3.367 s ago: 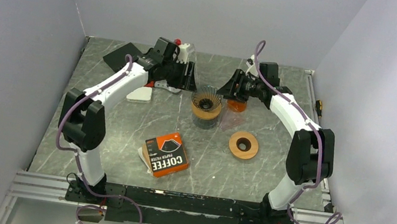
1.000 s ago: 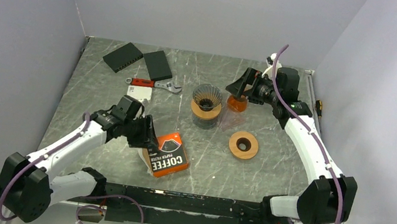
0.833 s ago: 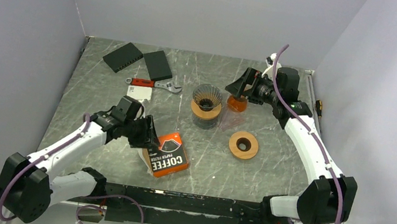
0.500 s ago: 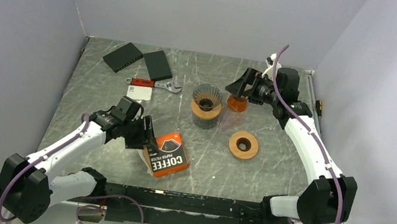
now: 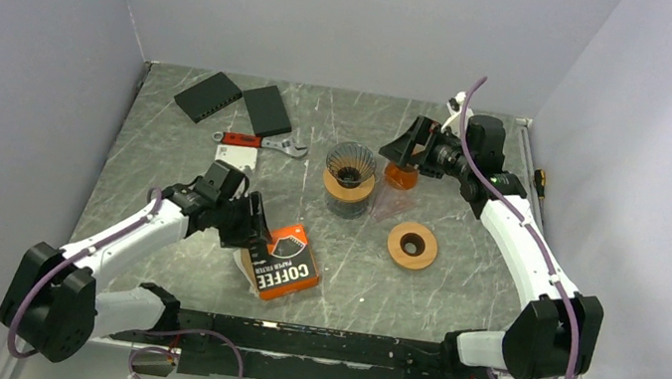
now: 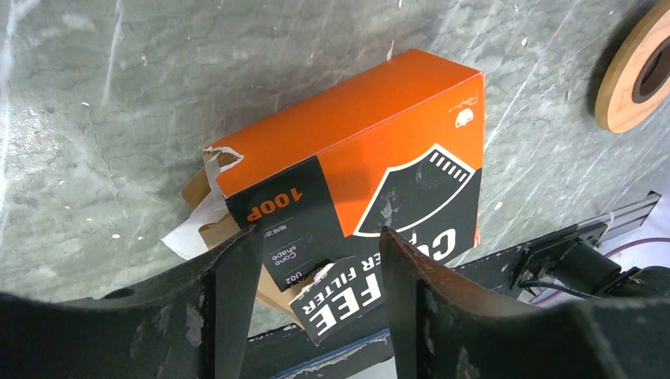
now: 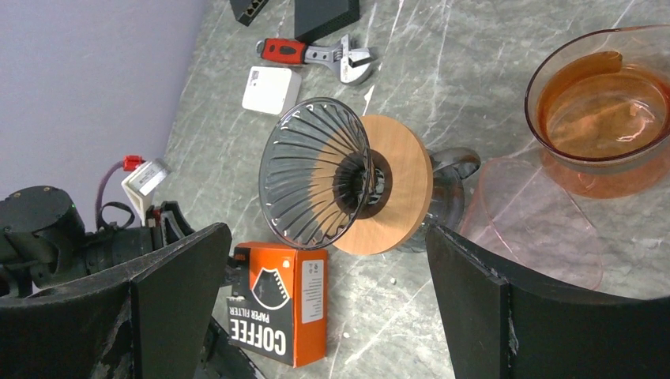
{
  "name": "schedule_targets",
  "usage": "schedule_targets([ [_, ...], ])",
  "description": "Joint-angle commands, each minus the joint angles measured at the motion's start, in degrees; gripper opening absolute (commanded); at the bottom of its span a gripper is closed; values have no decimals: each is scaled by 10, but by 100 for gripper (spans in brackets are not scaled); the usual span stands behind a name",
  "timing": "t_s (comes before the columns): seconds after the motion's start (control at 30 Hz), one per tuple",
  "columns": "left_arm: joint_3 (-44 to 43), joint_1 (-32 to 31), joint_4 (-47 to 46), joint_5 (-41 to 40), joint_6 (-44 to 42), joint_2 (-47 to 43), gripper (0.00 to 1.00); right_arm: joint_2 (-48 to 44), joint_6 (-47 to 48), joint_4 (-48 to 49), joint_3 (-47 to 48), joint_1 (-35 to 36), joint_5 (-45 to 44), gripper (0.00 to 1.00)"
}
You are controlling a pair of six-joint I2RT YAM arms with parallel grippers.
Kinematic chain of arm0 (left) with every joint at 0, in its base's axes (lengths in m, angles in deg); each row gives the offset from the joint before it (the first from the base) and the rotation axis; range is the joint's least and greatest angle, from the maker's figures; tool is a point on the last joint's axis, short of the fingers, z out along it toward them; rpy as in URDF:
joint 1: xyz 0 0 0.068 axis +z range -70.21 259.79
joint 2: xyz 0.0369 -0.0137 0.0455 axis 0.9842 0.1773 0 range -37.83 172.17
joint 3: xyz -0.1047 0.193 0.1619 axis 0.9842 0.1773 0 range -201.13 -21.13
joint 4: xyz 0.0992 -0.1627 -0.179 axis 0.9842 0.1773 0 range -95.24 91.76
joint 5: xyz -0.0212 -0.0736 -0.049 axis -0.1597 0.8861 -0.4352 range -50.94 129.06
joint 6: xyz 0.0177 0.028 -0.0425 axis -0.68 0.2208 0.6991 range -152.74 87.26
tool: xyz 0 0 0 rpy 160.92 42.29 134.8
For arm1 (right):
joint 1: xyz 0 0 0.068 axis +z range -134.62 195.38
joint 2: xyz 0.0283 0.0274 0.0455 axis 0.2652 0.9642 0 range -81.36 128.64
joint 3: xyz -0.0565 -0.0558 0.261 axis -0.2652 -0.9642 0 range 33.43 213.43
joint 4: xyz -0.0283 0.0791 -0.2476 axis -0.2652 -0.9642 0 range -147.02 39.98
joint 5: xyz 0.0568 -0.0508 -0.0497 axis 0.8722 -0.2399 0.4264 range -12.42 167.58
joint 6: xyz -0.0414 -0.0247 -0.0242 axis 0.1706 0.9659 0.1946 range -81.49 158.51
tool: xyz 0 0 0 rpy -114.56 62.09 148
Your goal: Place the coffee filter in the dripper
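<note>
The orange and black coffee filter box (image 5: 281,262) lies flat at the table's front centre. Its torn end faces left, with brown and white filter paper (image 6: 201,229) sticking out. My left gripper (image 5: 249,227) is open and empty, just above that torn end; in the left wrist view (image 6: 316,272) the box (image 6: 371,174) lies between and beyond the fingers. The glass dripper (image 5: 352,164) with a wooden collar sits on a glass server at the centre. My right gripper (image 5: 406,148) is open and empty, hovering right of the dripper (image 7: 316,181).
An orange glass bowl (image 5: 402,174) stands right of the dripper. A wooden ring (image 5: 412,245) lies in front of it. A red-handled wrench (image 5: 262,142), a white square device (image 5: 238,161) and two black blocks (image 5: 236,102) lie at the back left.
My left arm swung from the back of the table to the filter box and has edged closer to its torn end. My right gripper drew back slightly to the right.
</note>
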Motion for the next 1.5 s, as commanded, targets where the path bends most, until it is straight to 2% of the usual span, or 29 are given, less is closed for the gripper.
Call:
schedule_targets([
  [0.0, -23, -1, 2, -19, 0, -1, 64, 0, -6, 25, 1, -2, 10, 100],
  [0.23, -29, -1, 52, -60, 0, -31, 67, 8, -7, 29, -2, -2, 14, 100],
  [0.57, 9, -1, -37, 1, 28, -11, 59, 14, -6, 29, -2, -2, 16, 100],
  [1.0, -8, -1, -18, -11, 8, -7, 65, 10, -7, 29, 0, -2, 14, 99],
  [1.47, 3, -2, -182, 111, 38, 42, 62, 0, 0, 17, 0, -3, 8, 99],
])
